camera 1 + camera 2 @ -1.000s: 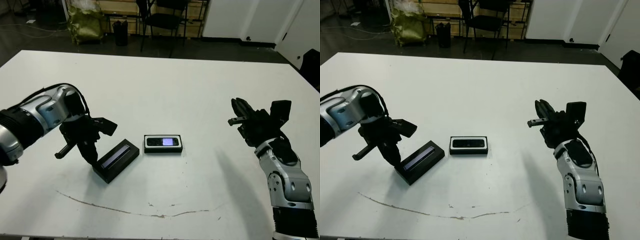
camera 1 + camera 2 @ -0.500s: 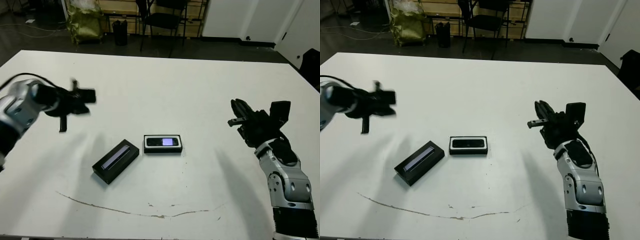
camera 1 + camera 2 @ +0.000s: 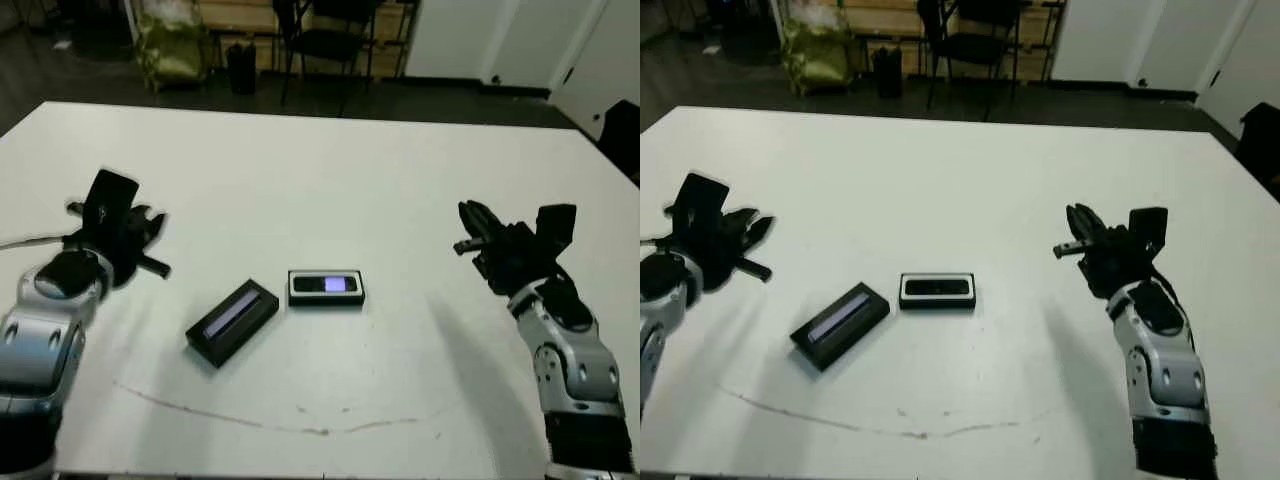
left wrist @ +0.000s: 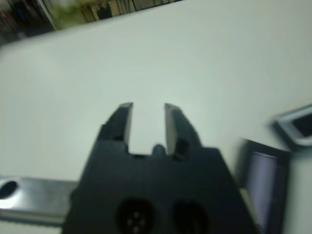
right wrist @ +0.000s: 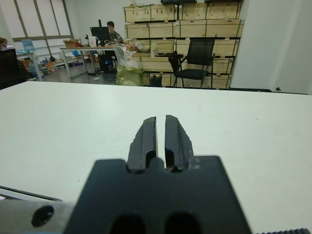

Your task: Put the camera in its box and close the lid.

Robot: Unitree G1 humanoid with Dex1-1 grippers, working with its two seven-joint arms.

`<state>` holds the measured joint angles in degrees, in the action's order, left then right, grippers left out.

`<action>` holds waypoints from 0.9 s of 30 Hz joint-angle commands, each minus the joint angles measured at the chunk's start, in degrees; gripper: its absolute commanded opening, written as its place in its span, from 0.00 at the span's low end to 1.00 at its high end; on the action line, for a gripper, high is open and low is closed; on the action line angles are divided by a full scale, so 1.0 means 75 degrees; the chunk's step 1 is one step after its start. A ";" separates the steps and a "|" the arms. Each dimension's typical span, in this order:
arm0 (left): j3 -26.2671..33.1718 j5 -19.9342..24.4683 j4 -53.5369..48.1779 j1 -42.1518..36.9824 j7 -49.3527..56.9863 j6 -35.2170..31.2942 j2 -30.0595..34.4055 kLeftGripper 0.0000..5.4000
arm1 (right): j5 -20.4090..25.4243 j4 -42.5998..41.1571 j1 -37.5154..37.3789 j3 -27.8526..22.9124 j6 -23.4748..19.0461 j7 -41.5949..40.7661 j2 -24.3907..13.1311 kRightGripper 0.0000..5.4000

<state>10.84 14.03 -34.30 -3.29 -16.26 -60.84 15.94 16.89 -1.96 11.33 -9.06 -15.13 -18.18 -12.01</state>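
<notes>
Lying apart from lid (image 3: 231, 322), left gripper (image 4: 146, 122) parted, empty; right gripper (image 5: 160, 134) pressed together.

Left end effector (image 3: 128, 232) now away from lid (image 3: 232, 322).

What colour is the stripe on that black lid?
Pale grey-blue, running along the lid; clearest in the left eye view.
</notes>
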 commanded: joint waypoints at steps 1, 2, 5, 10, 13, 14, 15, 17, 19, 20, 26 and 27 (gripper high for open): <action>0.0057 0.0516 -0.0177 0.1060 -0.0457 0.0737 -0.0273 0.47 | -0.0104 -0.0104 -0.0219 0.0015 -0.0040 0.0274 0.0101 0.00; -0.0026 0.0562 -0.0088 0.1360 -0.0702 0.1294 -0.0229 0.51 | -0.0126 -0.0173 -0.0253 0.0033 -0.0112 0.0380 0.0138 0.00; -0.0166 0.0539 0.0680 0.2027 -0.1709 0.3262 0.0050 0.64 | -0.0030 -0.0419 -0.0351 0.0042 -0.0408 0.0636 0.0243 0.00; -0.0080 0.0796 0.1531 0.2547 -0.2328 0.4525 0.0142 0.86 | 0.0090 -0.0285 -0.0455 -0.0012 -0.0164 0.0526 0.0282 0.00; 0.0221 0.1359 0.0400 0.2884 -0.1975 0.3102 0.0433 1.00 | 0.0050 -0.0255 -0.0487 0.0001 -0.0059 0.0532 0.0296 0.00; 0.0323 0.1494 0.0106 0.2992 -0.1861 0.2697 0.0529 1.00 | 0.0037 -0.0305 -0.0492 0.0015 -0.0122 0.0572 0.0296 0.00; 0.0424 0.1648 -0.0134 0.3105 -0.1757 0.2445 0.0556 1.00 | 0.0028 -0.0375 -0.0494 0.0026 -0.0211 0.0632 0.0301 0.00; 0.0492 0.1748 -0.0428 0.3341 -0.1744 0.2379 0.0678 1.00 | 0.0098 -0.0394 -0.0490 0.0009 -0.0275 0.0620 0.0305 0.00; 0.0294 0.1408 -0.0243 0.3403 -0.2298 0.2911 0.1293 0.98 | 0.0128 -0.0329 -0.0489 -0.0004 -0.0194 0.0550 0.0298 0.00; 0.0130 0.1075 -0.0339 0.3371 -0.2590 0.3033 0.1961 0.96 | 0.0099 -0.0366 -0.0495 0.0011 -0.0227 0.0580 0.0290 0.00; 0.0544 0.2488 -0.0267 0.3330 -0.2307 0.1848 0.1686 1.00 | 0.0068 -0.0647 -0.0536 0.0021 -0.0513 0.0755 0.0274 0.00; 0.0594 0.2685 -0.0282 0.3240 -0.2228 0.1503 0.1781 1.00 | 0.0080 -0.0643 -0.0538 0.0015 -0.0504 0.0741 0.0272 0.00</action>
<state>14.61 32.73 -37.19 22.67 -33.95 -46.17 27.95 17.33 -6.97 7.86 -8.39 -17.76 -12.92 -9.57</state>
